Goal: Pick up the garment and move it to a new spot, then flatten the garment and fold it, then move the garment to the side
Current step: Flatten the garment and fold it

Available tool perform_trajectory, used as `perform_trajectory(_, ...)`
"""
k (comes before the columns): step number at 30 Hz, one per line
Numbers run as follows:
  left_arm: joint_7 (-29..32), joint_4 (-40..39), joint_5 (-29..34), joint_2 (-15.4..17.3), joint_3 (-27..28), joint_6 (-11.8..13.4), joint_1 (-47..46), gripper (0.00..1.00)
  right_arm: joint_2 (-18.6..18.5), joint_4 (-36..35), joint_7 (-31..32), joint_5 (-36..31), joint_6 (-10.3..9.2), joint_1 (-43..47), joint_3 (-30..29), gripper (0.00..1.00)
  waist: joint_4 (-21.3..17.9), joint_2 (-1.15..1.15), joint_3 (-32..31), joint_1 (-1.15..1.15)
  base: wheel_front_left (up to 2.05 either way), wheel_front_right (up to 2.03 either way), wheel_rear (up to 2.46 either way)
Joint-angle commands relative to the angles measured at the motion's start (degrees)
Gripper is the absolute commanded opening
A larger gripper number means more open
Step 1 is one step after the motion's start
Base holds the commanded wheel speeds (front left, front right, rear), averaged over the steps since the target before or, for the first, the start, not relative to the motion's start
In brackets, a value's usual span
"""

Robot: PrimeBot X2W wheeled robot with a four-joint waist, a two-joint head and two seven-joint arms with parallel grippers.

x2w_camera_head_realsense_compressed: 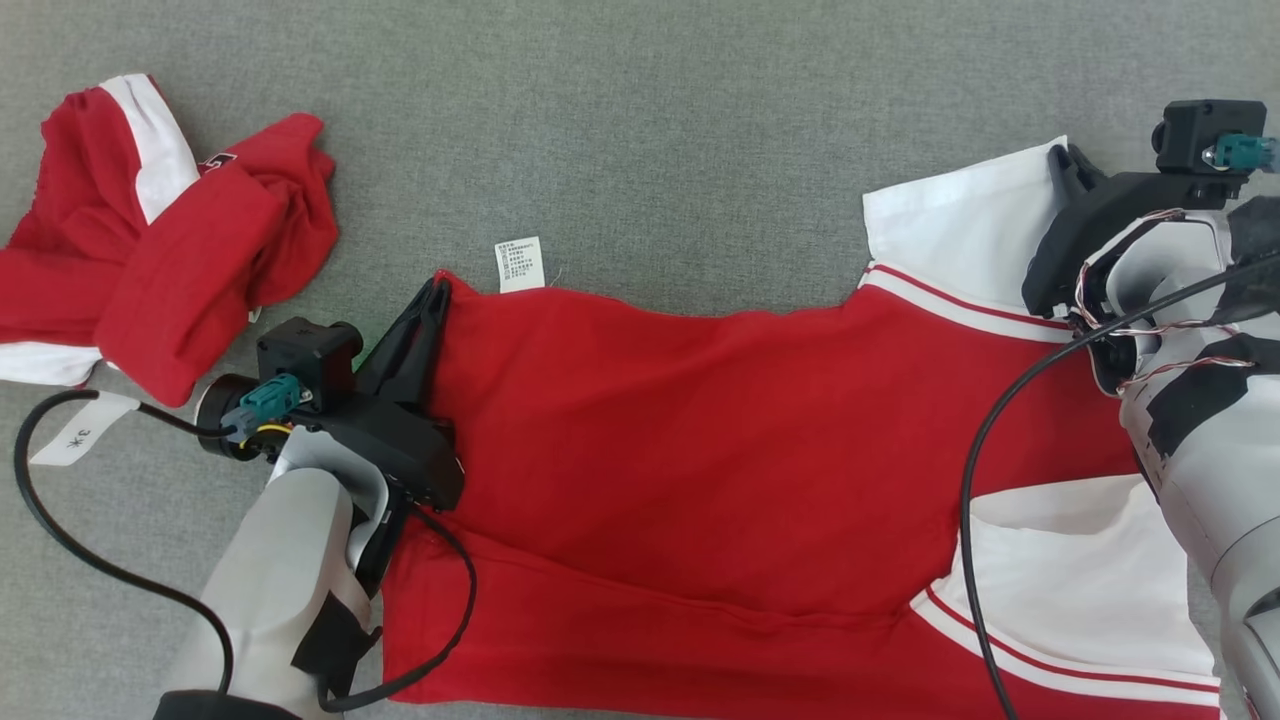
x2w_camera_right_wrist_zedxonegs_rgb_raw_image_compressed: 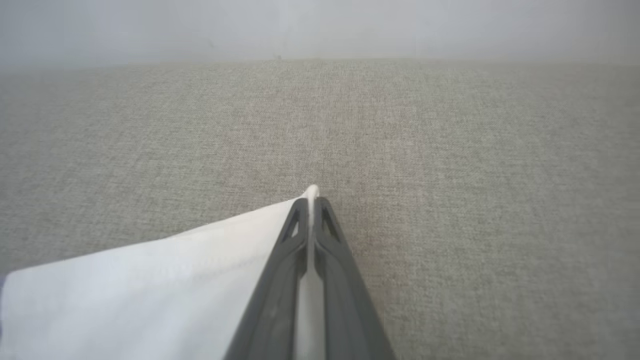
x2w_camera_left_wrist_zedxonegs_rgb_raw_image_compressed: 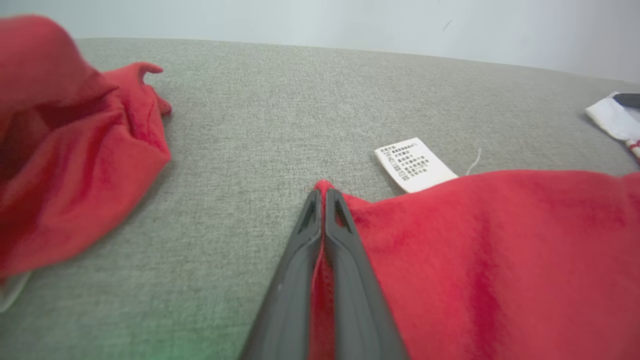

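Observation:
The garment is a red shirt with white sleeves, spread across the grey surface and folded over itself. My left gripper is shut on its red corner at the left, and the left wrist view has that corner pinched between the two dark fingers. A white care label sticks out beside it. My right gripper is shut on the corner of the white sleeve at the upper right. In the right wrist view the white cloth runs between the closed fingers.
A second red and white garment lies crumpled at the upper left, close to my left arm; it shows as a red heap in the left wrist view. Black cables loop off both arms. A paper tag lies at the left. Grey fabric surface stretches beyond.

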Motion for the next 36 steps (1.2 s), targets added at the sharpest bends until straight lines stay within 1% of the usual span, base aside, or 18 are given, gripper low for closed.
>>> perform_trajectory(1,0.1,0.1,0.3,0.4,0.5,0.1,0.7,0.0,-0.4,0.3,-1.4,-0.4,-0.08,-0.6,0.4,0.0,-0.4,0.0,-0.4,0.0,0.0,0.0,0.0)
perform_trajectory(5,0.1,-0.5,0.9,0.4,2.0,0.1,1.6,0.0,0.1,0.1,-3.3,-0.2,-0.08,-0.4,0.8,0.0,-0.9,0.0,-1.9,0.0,0.0,0.0,0.0)
perform_trajectory(13,0.0,-1.0,1.9,0.4,5.3,0.1,5.3,0.0,0.3,-4.0,-6.5,2.8,-0.07,5.7,2.8,0.0,-2.4,0.0,-7.5,0.0,0.0,0.0,0.0)
perform_trajectory(18,0.0,-2.0,2.3,0.9,7.3,0.1,8.6,0.0,-1.0,-8.5,-7.9,6.0,-0.07,10.6,4.3,0.0,-3.7,0.0,-11.4,0.0,0.0,0.0,0.0)
perform_trajectory(22,0.0,-3.7,2.1,0.7,9.5,0.4,11.8,0.0,-2.3,-12.8,-8.4,9.2,-0.07,15.1,5.3,0.0,-4.1,0.0,-14.1,0.0,0.0,0.0,0.0)
perform_trajectory(26,0.0,-4.7,2.6,0.2,10.5,0.3,15.1,0.0,-4.2,-16.7,-8.8,12.1,-0.07,20.0,6.4,0.0,-4.3,0.0,-16.6,0.0,0.0,0.0,0.0)
perform_trajectory(31,0.0,-5.3,3.1,-0.2,11.1,0.3,18.9,0.0,-5.9,-22.2,-8.9,15.1,-0.07,26.2,5.8,0.0,-5.0,0.0,-18.7,0.0,0.0,0.0,0.0)
perform_trajectory(36,0.0,-5.5,3.4,-0.4,12.0,0.2,22.3,0.0,-6.6,-27.7,-8.8,15.5,-0.07,33.1,4.8,0.0,-6.1,0.0,-20.3,0.0,0.0,0.0,0.0)
